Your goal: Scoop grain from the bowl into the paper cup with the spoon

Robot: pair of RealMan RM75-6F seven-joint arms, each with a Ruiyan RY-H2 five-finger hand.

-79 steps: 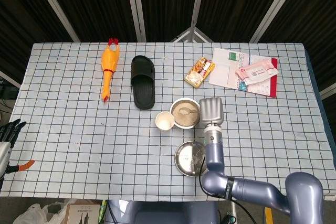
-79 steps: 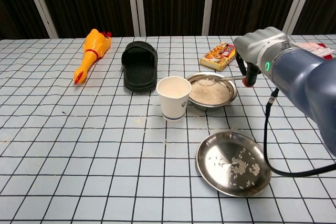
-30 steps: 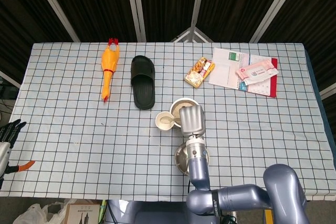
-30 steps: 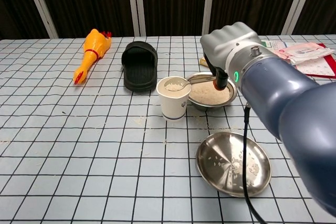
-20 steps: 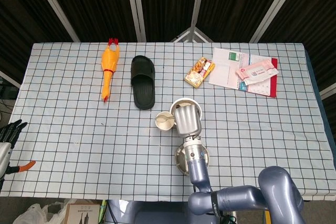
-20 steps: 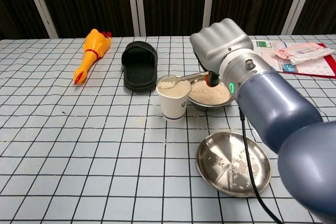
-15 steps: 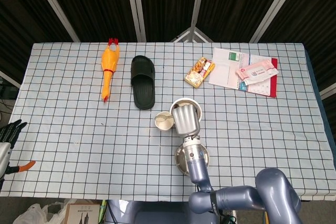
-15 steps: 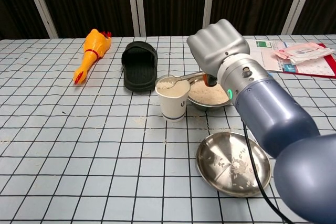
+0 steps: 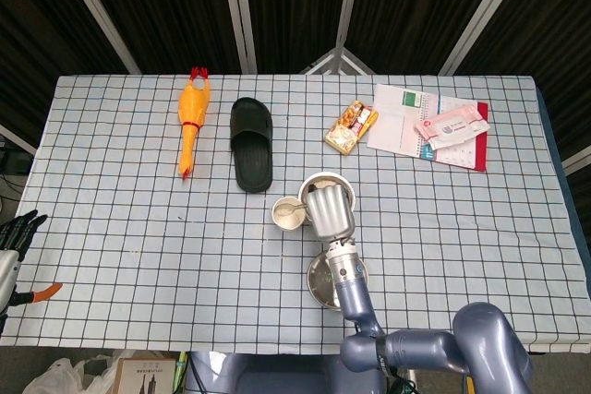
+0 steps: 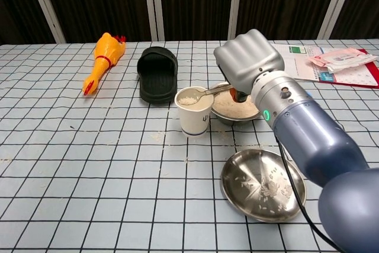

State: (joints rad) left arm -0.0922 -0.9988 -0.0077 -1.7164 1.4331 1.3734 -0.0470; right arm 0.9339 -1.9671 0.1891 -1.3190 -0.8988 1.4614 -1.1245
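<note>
Holding spoon [image 10: 204, 92] in right hand [image 10: 247, 61] over cup [image 10: 195, 111], grain in its scoop, bowl [image 10: 235, 107] of grain beside cup, left hand [image 9: 13, 232] spread, holding nothing.

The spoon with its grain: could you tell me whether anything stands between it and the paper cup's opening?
Nothing visible does. The right hand holds the spoon with its bowl already over the paper cup mouth, beside the grain bowl.
</note>
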